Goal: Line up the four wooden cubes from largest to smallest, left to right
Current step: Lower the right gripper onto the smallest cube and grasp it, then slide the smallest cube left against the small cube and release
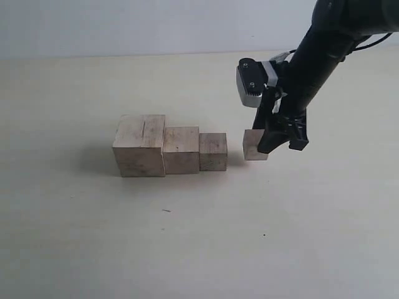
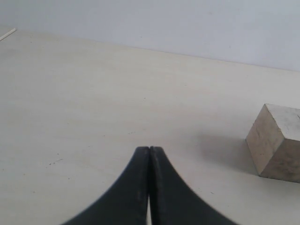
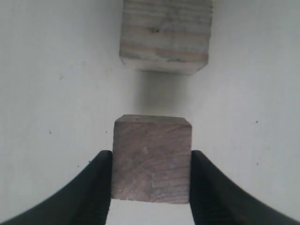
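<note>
Pinching the smallest cube [image 1: 254,145] between the right fingers [image 3: 89,187], set narrow and pressing on two sides of it, just right of the row and not touching the third cube [image 1: 213,151] — only a small gap showing. Hard telling whether sitting on the counter [image 1: 187,249] or hanging just over it. Holding the left fingers [image 2: 136,187] closed tip to tip, gripping nothing, off to the side. Risking a bump from here: going in too fast and likely knocking the third cube, then shoving the second cube [image 1: 181,149] and the largest cube [image 1: 140,146] out of their neat line. Risking a crooked finish too — letting go while tilted or turned, and maybe leaving the little one a bit behind the others' fronts. Gripping the sides not facing the row, so leaving only air between the two cubes. Having lots of bare counter in front, behind and to the right, with no counter edge close by. Being tight only toward the row.
</note>
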You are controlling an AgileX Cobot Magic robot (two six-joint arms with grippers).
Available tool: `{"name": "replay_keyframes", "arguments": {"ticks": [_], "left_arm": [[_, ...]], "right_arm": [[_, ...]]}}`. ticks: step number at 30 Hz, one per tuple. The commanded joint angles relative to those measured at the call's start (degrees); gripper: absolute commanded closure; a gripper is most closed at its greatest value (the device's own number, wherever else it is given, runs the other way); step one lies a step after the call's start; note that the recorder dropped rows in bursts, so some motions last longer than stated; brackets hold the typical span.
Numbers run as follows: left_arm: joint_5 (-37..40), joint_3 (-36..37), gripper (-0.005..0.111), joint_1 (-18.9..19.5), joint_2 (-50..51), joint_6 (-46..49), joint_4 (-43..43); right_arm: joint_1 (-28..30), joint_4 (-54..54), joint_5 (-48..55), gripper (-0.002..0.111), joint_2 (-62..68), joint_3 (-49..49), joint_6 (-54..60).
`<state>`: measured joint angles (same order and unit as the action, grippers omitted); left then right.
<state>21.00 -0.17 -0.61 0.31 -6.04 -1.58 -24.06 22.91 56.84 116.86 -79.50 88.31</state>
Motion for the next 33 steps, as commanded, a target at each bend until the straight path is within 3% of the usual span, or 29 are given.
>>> {"name": "replay_keyframes", "arguments": {"ticks": [1, 27, 33], "left_arm": [[-0.43, 0.17, 0.107, -0.26, -0.31, -0.01, -0.3], [-0.43, 0.17, 0.107, -0.26, -0.31, -0.01, -0.3], [-0.43, 0.17, 0.107, -0.26, -0.31, -0.01, -0.3]], "right_arm": [[-0.93, 0.65, -3.4, 0.108, 0.69, -0.39, 0.61], [-1.91, 5.48, -3.61, 0.108, 3.32, -0.39, 0.61], [-1.91, 5.48, -3.13, 0.095, 3.32, -0.39, 0.61]]}}
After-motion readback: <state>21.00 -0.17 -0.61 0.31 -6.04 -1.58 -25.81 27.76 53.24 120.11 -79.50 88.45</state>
